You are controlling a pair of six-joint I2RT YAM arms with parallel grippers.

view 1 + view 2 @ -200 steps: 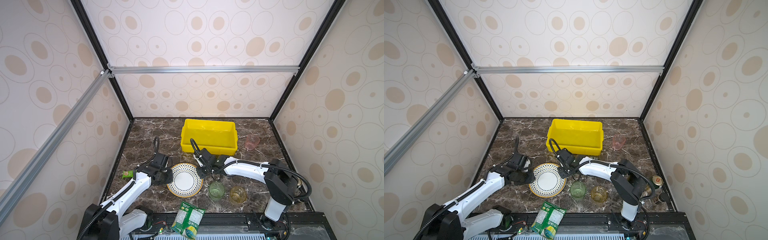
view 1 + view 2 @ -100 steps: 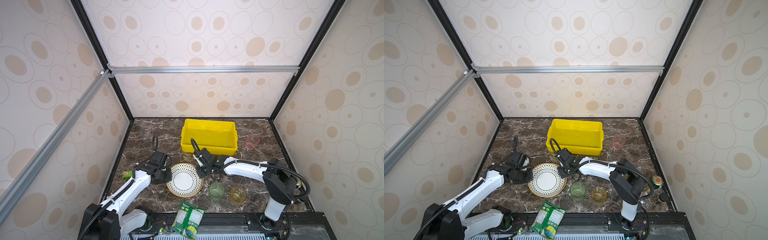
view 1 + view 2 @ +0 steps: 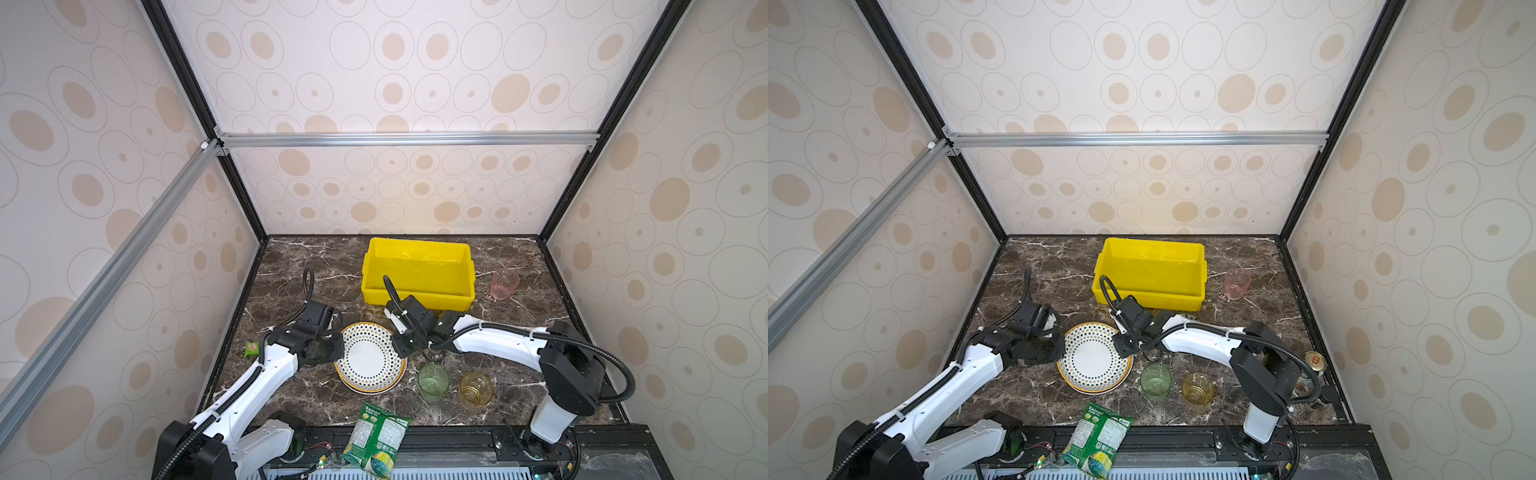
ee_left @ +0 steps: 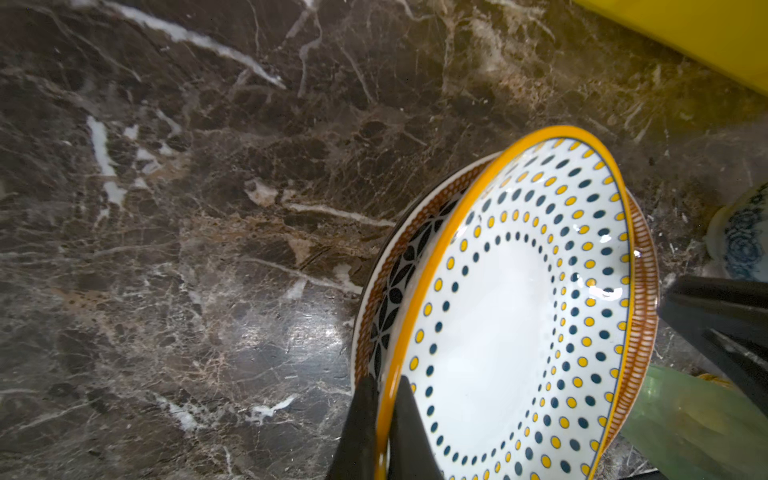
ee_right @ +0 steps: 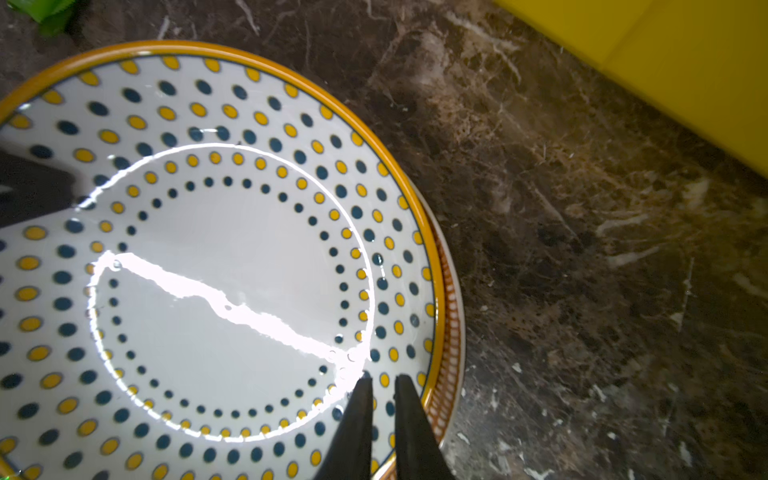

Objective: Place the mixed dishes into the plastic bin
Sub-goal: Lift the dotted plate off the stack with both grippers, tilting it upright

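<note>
A dotted plate (image 3: 370,359) (image 3: 1094,359) with a yellow rim is tilted up over a black-white geometric plate (image 4: 399,266) at the front middle of the table. My left gripper (image 4: 384,399) (image 3: 338,353) is shut on the dotted plate's left rim, one finger above and one below. At the plate's right side, my right gripper (image 5: 382,399) (image 3: 401,349) hovers over the dotted band, jaws a narrow slit apart with nothing between them. The yellow plastic bin (image 3: 417,291) (image 3: 1148,297) stands just behind. Green (image 3: 433,382), amber (image 3: 476,388) and pink (image 3: 504,284) tumblers stand upright.
A blue floral bowl (image 4: 739,241) shows partly beside the plates. A green snack packet (image 3: 376,438) hangs over the front edge and a small green packet (image 3: 250,348) lies by the left wall. A can (image 3: 1313,360) sits at the right wall.
My left gripper's jaws have closed onto the dotted plate's rim. My right gripper's jaws have parted slightly. Both arms have stayed almost in place.
</note>
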